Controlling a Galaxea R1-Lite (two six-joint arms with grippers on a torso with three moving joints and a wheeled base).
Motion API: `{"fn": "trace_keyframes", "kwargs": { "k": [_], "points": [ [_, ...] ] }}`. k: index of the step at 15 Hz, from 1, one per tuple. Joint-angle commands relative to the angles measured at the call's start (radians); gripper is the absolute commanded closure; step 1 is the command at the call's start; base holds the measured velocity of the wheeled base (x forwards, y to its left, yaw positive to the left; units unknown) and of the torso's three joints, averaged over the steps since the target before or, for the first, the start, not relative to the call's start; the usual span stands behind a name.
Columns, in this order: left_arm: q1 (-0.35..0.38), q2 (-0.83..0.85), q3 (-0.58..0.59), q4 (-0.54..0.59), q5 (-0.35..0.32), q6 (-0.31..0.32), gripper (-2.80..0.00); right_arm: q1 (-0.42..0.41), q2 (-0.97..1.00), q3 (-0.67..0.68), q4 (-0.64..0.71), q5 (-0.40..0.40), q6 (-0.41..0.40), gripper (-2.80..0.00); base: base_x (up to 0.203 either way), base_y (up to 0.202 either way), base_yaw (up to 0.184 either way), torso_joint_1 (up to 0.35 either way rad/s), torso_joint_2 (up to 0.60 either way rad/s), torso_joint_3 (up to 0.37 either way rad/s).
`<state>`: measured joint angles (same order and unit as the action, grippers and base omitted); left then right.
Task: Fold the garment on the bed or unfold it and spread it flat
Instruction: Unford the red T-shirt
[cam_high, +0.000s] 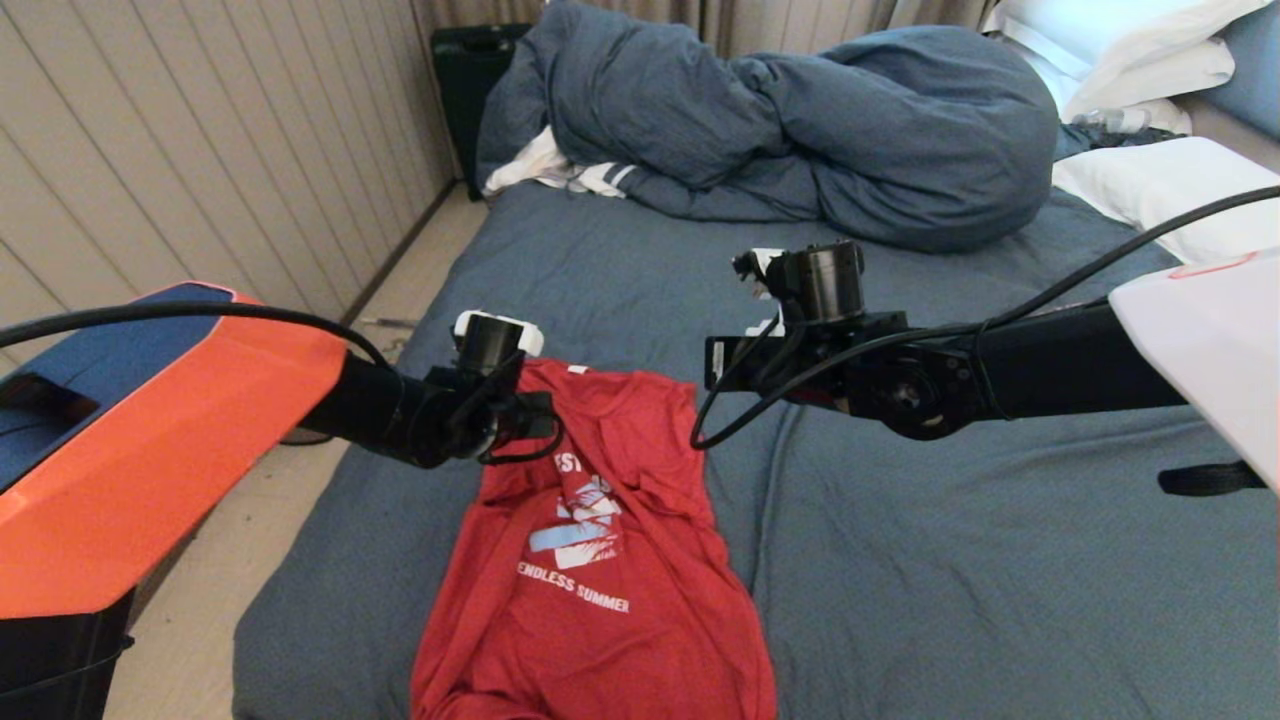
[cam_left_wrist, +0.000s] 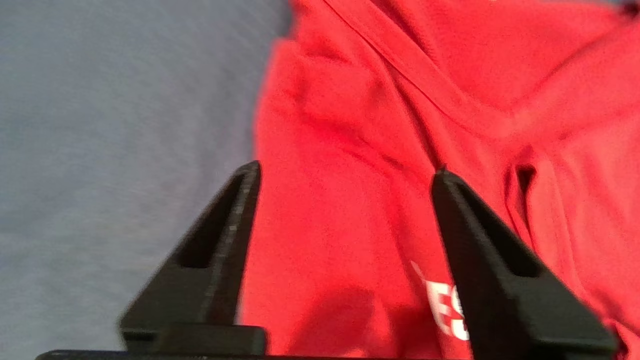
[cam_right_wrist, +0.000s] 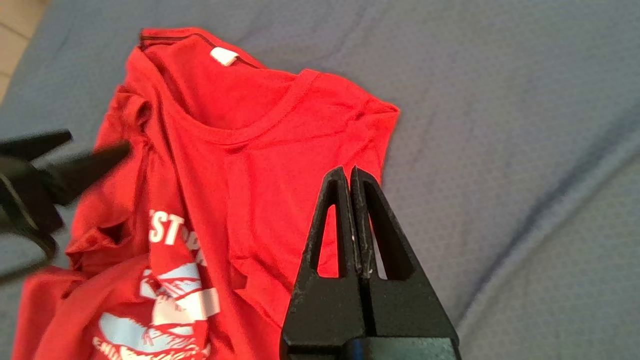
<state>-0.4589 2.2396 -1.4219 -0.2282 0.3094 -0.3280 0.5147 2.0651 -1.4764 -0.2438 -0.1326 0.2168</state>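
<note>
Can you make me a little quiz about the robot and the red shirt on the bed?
1. True or false: the red T-shirt lies on the bed.
2. Which claw stands open? A) left claw B) right claw
3. Fill in: the white neck tag sits inside the shirt's ____.

Key:
1. True. It lies rumpled on the blue-grey sheet.
2. A. The left claw gapes above the shirt's shoulder, holding nothing; the right is shut, also empty.
3. Collar.
</note>
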Motion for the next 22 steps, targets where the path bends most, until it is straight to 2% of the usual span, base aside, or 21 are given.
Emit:
{"fn": "trace_keyframes", "kwargs": {
  "k": [1,9,10,22],
  "points": [
    [-0.003,0.034,0.000,-0.006,0.004,-0.003,-2.80,0.001,0.007,0.001,-0.003,-0.001,0.001,0.00,0.000,0.000,0.000,0.000,0.00,0.000],
    [-0.003,0.078,0.014,-0.045,0.007,-0.002,-2.80,0.005,0.047,-0.005,-0.008,0.001,0.003,0.00,0.000,0.000,0.000,0.000,0.00,0.000],
    [-0.003,0.080,0.015,-0.045,0.011,-0.003,0.00,0.005,0.048,-0.005,-0.008,0.001,0.003,0.00,0.000,0.000,0.000,0.000,0.00,0.000],
    [0.057,0.040,0.018,-0.059,0.013,-0.003,0.00,0.005,0.059,-0.007,-0.009,-0.001,0.001,0.00,0.000,0.000,0.000,0.000,0.00,0.000]
  ]
}}
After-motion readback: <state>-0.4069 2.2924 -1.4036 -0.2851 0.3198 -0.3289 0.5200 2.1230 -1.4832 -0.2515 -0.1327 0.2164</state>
